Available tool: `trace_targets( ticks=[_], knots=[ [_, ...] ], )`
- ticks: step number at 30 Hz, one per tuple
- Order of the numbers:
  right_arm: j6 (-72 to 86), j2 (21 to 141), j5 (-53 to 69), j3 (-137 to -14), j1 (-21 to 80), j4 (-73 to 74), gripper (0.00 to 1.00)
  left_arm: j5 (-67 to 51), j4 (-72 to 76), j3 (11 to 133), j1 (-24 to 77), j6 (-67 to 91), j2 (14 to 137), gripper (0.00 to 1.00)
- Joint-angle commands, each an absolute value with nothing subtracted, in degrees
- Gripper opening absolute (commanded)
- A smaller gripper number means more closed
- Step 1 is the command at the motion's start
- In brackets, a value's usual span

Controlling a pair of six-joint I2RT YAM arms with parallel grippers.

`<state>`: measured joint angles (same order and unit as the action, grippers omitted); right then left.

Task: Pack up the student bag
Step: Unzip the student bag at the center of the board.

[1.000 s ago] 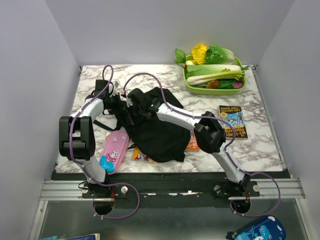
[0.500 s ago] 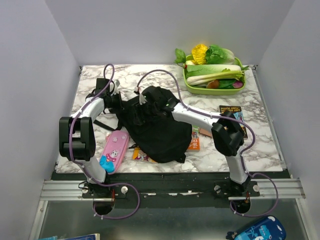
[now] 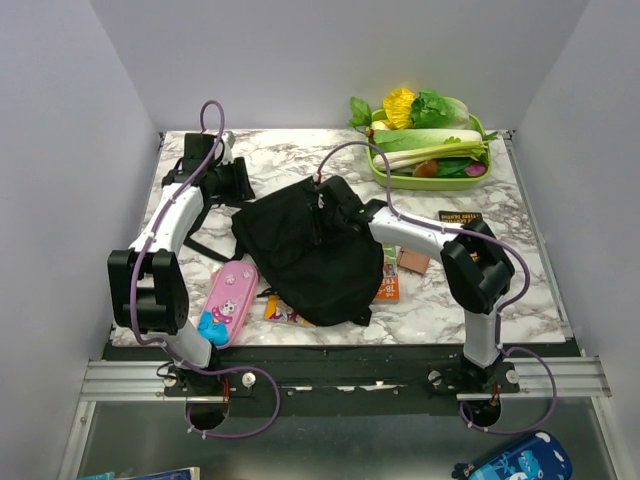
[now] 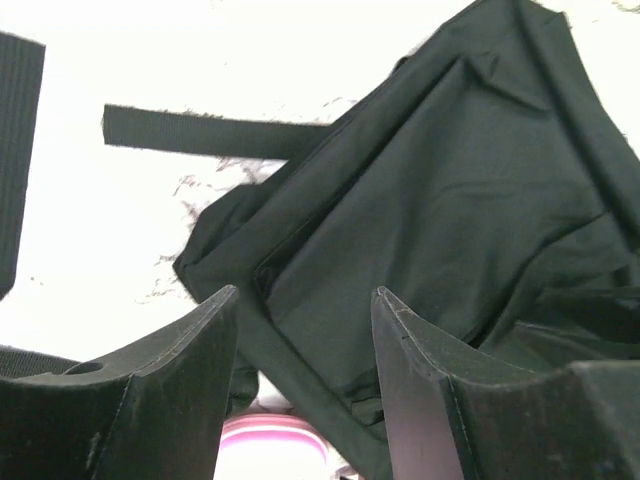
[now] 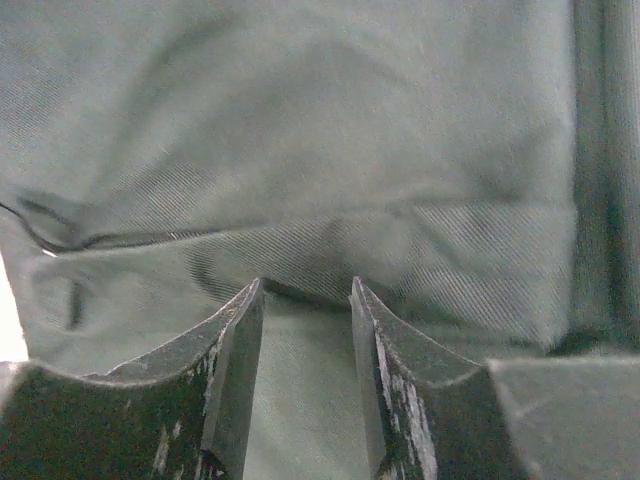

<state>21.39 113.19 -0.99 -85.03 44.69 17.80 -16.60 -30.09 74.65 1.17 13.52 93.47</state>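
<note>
The student bag point(image 3: 305, 255) is a black fabric backpack lying slumped in the middle of the marble table. My left gripper point(image 3: 243, 183) hovers off the bag's far left corner, open and empty. In the left wrist view its jaws point(image 4: 305, 295) stand wide over the bag point(image 4: 430, 200), with a loose black strap point(image 4: 200, 132) on the table beyond. My right gripper point(image 3: 348, 208) is at the bag's far right side. Its fingers point(image 5: 305, 285) stand apart with their tips against the bag fabric point(image 5: 300, 130), gripping nothing.
A pink pencil case point(image 3: 228, 300) lies left of the bag, near the front edge. Books point(image 3: 388, 282) peek out at the bag's right, and a dark book point(image 3: 458, 216) is mostly hidden by my right arm. A green tray of vegetables point(image 3: 430, 165) sits at the far right.
Both grippers have opened and let go of the bag. My left gripper has drawn back to the far left. The right arm has shifted right, and the bag has settled flatter.
</note>
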Motion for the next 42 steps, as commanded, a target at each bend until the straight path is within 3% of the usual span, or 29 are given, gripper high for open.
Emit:
trace_targets(
  ticks=[1, 10, 17, 23, 31, 35, 42],
  knots=[
    [23.5, 108.5, -3.3, -77.1, 45.2, 16.8, 0.47, -15.9, -31.3, 78.8, 7.0, 11.2, 93.9, 0.63],
    [22.8, 106.1, -3.3, -70.6, 45.1, 12.0, 0.33, -13.7, -26.7, 80.9, 19.9, 6.6, 103.3, 0.61],
    [23.0, 103.0, -1.8, -64.9, 44.6, 7.1, 0.28, -9.4, -25.1, 76.5, 22.2, 2.3, 104.7, 0.57],
    [22.8, 100.2, 4.3, -61.0, 43.9, 1.9, 0.44, -7.4, -23.3, 72.3, 23.9, -1.8, 101.8, 0.57],
    [24.8, 99.6, 7.5, -57.2, 42.0, -1.6, 0.45, -9.8, -24.7, 70.6, 27.2, -6.4, 100.5, 0.61],
    [28.0, 98.6, 18.4, -53.7, 38.4, -8.2, 0.48, -12.1, -24.3, 69.1, 27.2, -5.4, 100.1, 0.65],
    [27.7, 97.3, 16.6, -52.9, 37.9, -7.6, 0.49, -11.3, -21.8, 66.4, 27.3, -5.5, 100.3, 0.7]
  ],
)
